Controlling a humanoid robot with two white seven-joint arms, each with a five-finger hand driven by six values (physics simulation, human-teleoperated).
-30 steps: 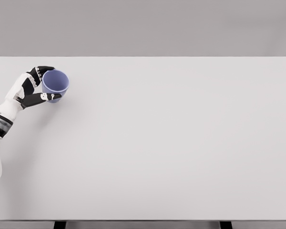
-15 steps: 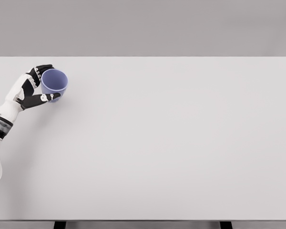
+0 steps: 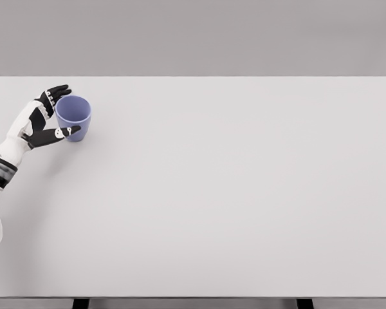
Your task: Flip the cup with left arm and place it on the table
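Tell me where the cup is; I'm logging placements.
In the head view, the blue cup stands mouth-up near the table's far-left corner, against the left hand's fingers.

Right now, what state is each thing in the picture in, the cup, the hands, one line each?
cup: upright on the table, mouth up, near the far left corner.
left hand: fingers spread around the cup, thumb in front, other fingers behind; grip looks loosened, contact unclear.
right hand: out of view.
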